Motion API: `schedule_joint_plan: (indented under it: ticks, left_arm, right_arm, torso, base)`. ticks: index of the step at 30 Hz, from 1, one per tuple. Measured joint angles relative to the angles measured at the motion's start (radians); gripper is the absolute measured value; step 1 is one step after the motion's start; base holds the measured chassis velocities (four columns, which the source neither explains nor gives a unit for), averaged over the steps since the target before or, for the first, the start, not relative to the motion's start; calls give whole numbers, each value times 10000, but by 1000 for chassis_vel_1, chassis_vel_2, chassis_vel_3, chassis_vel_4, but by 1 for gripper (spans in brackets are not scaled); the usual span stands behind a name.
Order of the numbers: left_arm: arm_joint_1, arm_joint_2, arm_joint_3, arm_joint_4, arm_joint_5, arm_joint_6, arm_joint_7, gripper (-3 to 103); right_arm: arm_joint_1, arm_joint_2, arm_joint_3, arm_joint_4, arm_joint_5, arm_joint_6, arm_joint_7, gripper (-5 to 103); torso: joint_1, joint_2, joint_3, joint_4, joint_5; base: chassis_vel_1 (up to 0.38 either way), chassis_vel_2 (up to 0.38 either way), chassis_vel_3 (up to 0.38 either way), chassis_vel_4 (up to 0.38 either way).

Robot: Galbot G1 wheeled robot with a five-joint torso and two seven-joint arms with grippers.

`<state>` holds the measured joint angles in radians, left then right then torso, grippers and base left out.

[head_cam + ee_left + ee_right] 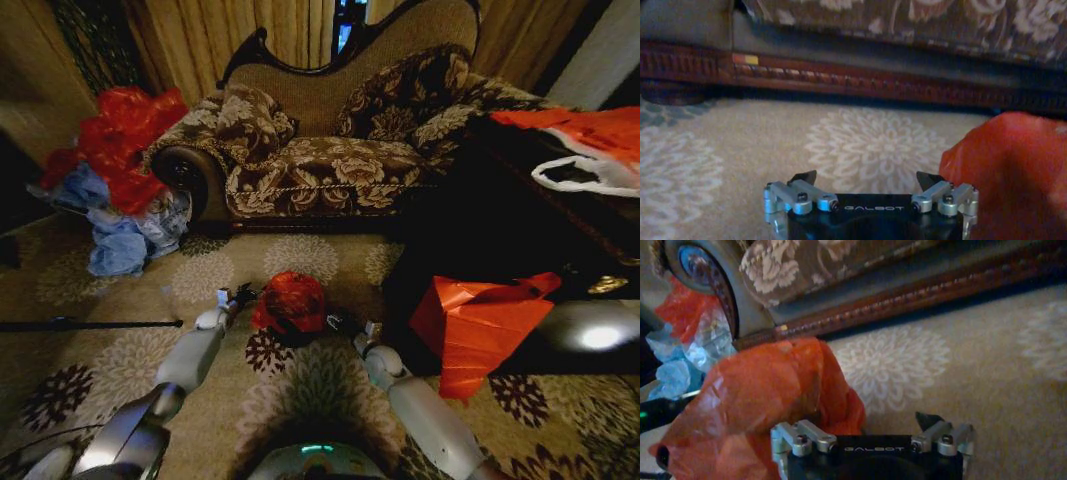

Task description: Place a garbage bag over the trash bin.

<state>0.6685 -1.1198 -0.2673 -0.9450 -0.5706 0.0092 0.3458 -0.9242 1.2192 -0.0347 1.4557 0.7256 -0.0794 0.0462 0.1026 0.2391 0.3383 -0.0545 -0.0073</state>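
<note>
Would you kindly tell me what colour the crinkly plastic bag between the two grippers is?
Red-orange: the shiny crinkly plastic garbage bag shows best in the right wrist view.

Garbage bag [293, 298] sits draped over the trash bin [292, 334] on the floral carpet [190, 280], centre, in front of the floral sofa [340, 150]. Only a dark sliver of bin shows under the red plastic. Left gripper [241, 294] is just beside the bag's left edge; right gripper [345, 324] is at its lower right, near the bin base. Fingers open on both. Both arms reach in from below. Heap of red and blue bags [120, 180] lies at the sofa's left end. Flat red-orange sheet [478, 325] hangs off a dark table [500, 240] on the right, well apart from the bin. More red plastic and a white bag [585, 172] lie on that table, further back.
</note>
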Motion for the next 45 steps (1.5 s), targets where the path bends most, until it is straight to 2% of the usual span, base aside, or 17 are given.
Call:
schedule_joint_plan:
  ticks: [1, 2, 5, 6, 10, 13, 14, 18, 19, 21, 22, 24, 26, 28, 30, 37, 45]
  left_arm:
    - [338, 144, -170, -556, -31, 83, -13, 100]
    - [338, 144, -170, -556, -31, 83, -13, 100]
    - [1549, 796, -512, -2600, -74, 482, 217, 100]
    - [1549, 796, -512, -2600, -74, 482, 217, 100]
    - [2230, 1215, -704, -3837, 22, 556, 458, 100]
    - [2635, 1559, -786, -4658, 482, 463, 1084, 100]
    - [2635, 1559, -786, -4658, 482, 463, 1084, 100]
    - [2952, 1928, -614, -5477, 1429, 86, 2306, 100]
    - [2952, 1928, -614, -5477, 1429, 86, 2306, 100]
    - [3032, 2181, -378, -5922, 2095, -40, 2945, 100]
    - [3032, 2181, -378, -5922, 2095, -40, 2945, 100]
    - [3013, 2327, -237, -6291, 2908, 90, 3260, 100]
    - [2940, 2540, -74, -6719, 3449, 460, 3420, 100]
    - [2915, 2610, -26, -6853, 3559, 619, 3459, 100]
    - [2811, 2844, 98, -7135, 4024, 922, 3644, 100]
    - [2548, 2917, 228, -6865, 4897, 1077, 4194, 100]
    - [2307, 2145, 456, -6420, 5031, 1274, 3646, 100]
  right_arm:
    - [-162, -37, 111, 243, -105, 16, 80, 97]
    - [-162, -37, 111, 243, -105, 16, 80, 97]
    - [-728, -188, 430, 1235, -321, 29, 370, 100]
    - [-728, -188, 430, 1235, -321, 29, 370, 100]
    - [-1151, -287, 447, 2144, -544, -66, 692, 100]
    - [-1598, -255, 214, 2759, -1173, -125, 770, 100]
    - [-1598, -255, 214, 2759, -1173, -125, 770, 100]
    - [-2009, -47, 27, 2946, -1477, -238, 781, 100]
    - [-2009, -47, 27, 2946, -1477, -238, 781, 100]
    - [-2107, -5, 68, 2834, -1616, -195, 775, 100]
    - [-2107, -5, 68, 2834, -1616, -195, 775, 100]
    - [-2133, 6, 145, 2805, -1634, -178, 776, 100]
    - [-2144, 3, 255, 2794, -1634, -171, 778, 100]
    - [-2148, -2, 299, 2793, -1633, -171, 779, 100]
    - [-2188, -12, 446, 2788, -1615, -171, 778, 100]
    - [-2411, 49, 754, 2663, -1604, -39, 417, 100]
    - [-2524, 63, 895, 2538, -1635, 32, 226, 100]
  torso:
    - [0, 0, 0, -1, -1]
    - [0, 0, 0, -1, -1]
    - [-1, 0, 0, 5, 0]
    - [-1, 0, 0, 5, 0]
    - [-2, 1, -1, 0, 2]
    - [-2, 0, -1, 1, 1]
    - [-2, 0, -1, 1, 1]
    - [-2, 1, 0, 0, 0]
    - [-2, 1, 0, 0, 0]
    - [-1, 0, 0, 0, 1]
    - [-1, 0, 0, 0, 1]
    - [0, 1, 0, 0, 1]
    - [0, 1, 0, 0, 1]
    - [0, 0, 0, 0, 2]
    - [0, 1, 0, 0, 2]
    - [0, 0, 1, 1, 2]
    - [0, 0, 1, 0, 2]
  base:
    - [0, 0, 0, 0]
    - [0, 0, 0, 0]
    - [0, 0, 0, 0]
    - [0, 0, 0, 0]
    - [0, 0, 0, 0]
    - [0, 0, 0, 0]
    - [0, 0, 0, 0]
    - [0, 0, 0, 0]
    - [0, 0, 0, 0]
    - [0, 0, 0, 0]
    - [0, 0, 0, 0]
    - [0, 0, 0, 0]
    - [0, 0, 0, 0]
    - [0, 0, 0, 0]
    - [0, 0, 0, 0]
    - [0, 0, 0, 0]
    - [0, 0, 0, 0]
